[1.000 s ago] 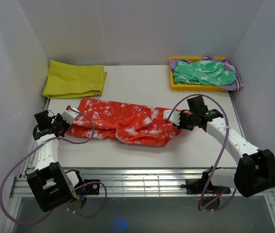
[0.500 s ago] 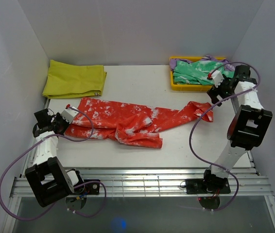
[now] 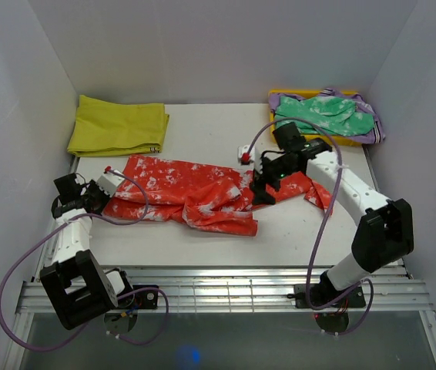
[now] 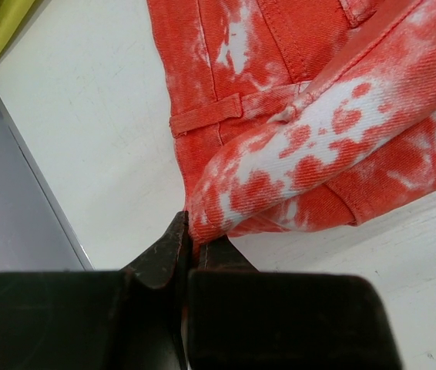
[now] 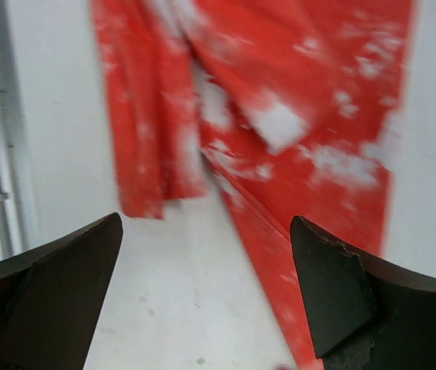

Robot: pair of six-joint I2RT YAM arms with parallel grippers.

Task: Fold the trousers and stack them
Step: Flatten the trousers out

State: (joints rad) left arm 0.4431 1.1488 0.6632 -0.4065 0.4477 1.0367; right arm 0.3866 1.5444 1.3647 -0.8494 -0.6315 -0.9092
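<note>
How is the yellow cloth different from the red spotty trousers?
The plain yellow cloth is one colour; the red-orange trousers with white blotches are mottled. The yellow cloth is folded flat and neat at the far left corner; the trousers sprawl rumpled across the middle. Nothing touches the yellow cloth; the left gripper pinches one end of the trousers and the right gripper hangs open above them. Both are soft fabric on the white table.

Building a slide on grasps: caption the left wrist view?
Left hand shut on the edge of the trousers, near a belt loop, above the table.
</note>
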